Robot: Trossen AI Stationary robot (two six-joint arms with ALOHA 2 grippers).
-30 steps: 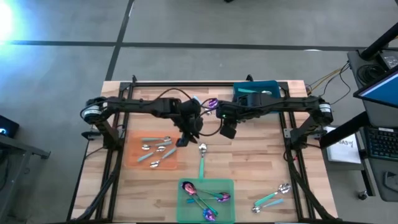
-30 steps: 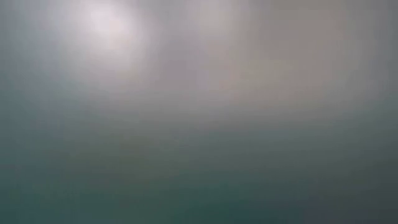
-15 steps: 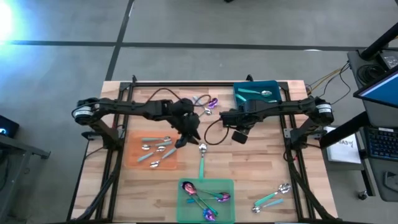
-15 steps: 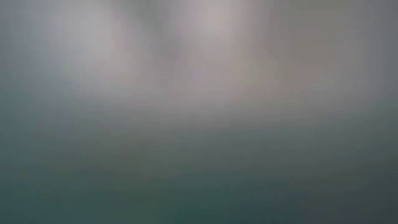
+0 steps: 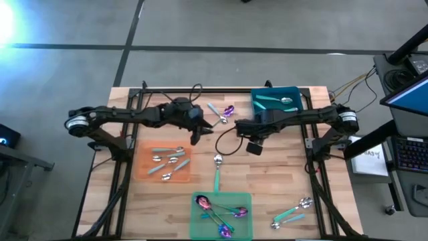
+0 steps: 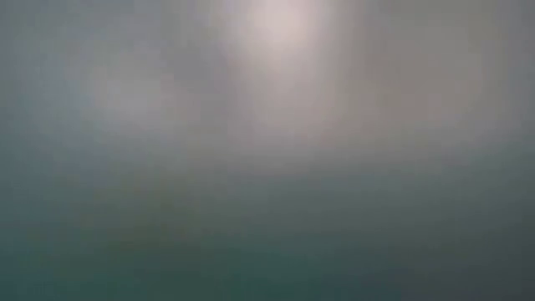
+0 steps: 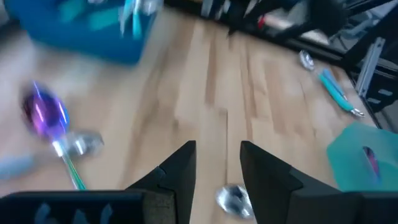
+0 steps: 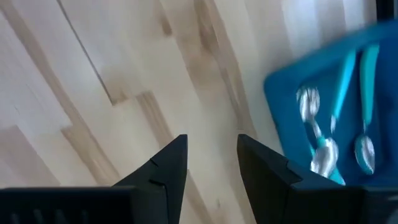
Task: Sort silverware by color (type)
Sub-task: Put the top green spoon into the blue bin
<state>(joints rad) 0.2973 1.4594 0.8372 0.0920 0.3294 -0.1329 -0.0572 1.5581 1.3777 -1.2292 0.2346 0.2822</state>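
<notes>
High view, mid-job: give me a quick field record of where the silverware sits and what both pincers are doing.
orange mat: several silver-headed spoons
green mat: purple-headed spoons
teal bin: silver-headed spoons inside
loose silver spoon: on the wood, between the mats
purple spoon: far edge, beside the bin
near-right corner pair: unsorted
left pincer: open, empty, above the table
right pincer: open, empty, near the bin
low view: shows nothing usable
</notes>
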